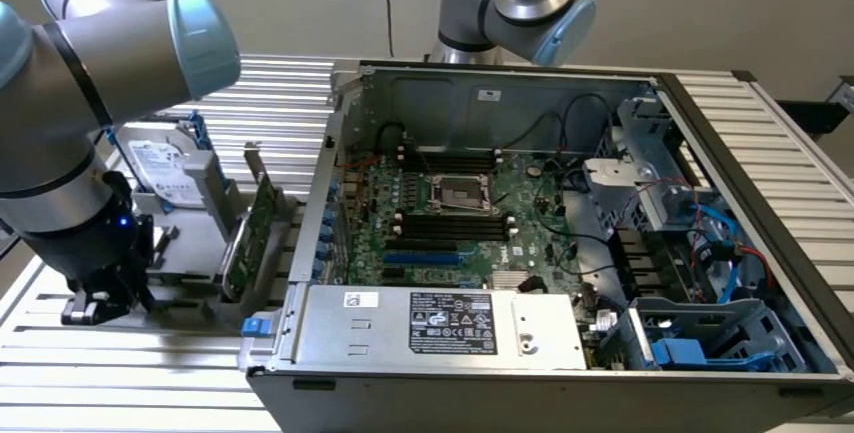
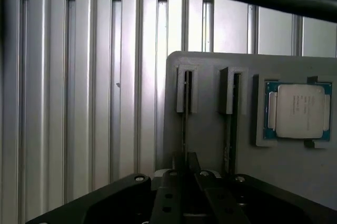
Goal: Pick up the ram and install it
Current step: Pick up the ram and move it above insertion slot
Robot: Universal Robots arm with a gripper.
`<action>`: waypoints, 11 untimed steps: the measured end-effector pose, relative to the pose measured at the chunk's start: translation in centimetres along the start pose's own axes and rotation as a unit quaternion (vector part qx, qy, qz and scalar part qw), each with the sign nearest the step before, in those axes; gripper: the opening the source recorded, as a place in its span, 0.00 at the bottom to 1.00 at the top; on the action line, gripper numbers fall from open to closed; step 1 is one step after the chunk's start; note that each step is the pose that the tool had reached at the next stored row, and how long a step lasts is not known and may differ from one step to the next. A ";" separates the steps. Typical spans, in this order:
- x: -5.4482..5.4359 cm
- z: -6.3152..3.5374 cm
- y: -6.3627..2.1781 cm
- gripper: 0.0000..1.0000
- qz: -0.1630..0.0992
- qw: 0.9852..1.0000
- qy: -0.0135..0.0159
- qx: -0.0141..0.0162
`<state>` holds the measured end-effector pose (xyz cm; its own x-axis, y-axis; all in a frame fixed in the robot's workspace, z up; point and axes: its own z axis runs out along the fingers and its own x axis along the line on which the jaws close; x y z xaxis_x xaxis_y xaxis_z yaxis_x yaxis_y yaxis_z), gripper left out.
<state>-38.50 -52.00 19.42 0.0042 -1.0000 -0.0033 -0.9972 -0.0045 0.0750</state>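
- One gripper (image 2: pixel 184 165), its fingers drawn narrow and clamped on the ram (image 2: pixel 184 129).
- Ram stands edge-on in a slot of the grey tray (image 2: pixel 208 134), at nine o'clock from the computer case (image 1: pixel 507 88).
- Processor (image 2: pixel 299 110) lies on the same tray.

Open computer case (image 1: pixel 534 88) on slatted table (image 1: pixel 120 373), hard drive (image 1: pixel 167 168) and expansion card (image 1: pixel 254 233) beside it

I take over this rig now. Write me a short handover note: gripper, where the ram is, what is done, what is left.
Gripper: low over the grey holder, at the ram.
Ram: edge-on in a holder slot, outside the open case, on the exterior view's left.
Done: gripper placed at the ram.
Left: ram not lifted out, not installed in the black motherboard slots.
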 end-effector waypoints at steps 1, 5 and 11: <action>0.0 0.00 0.00 0.14 0.000 1.000 0.000 0.001; 0.0 -0.09 0.01 0.14 0.000 1.000 0.000 0.003; 0.0 -2.32 0.19 0.14 0.000 1.000 0.000 0.003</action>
<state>-38.51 -51.99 21.74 0.0041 -1.0000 -0.0040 -0.9976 -0.0043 0.0695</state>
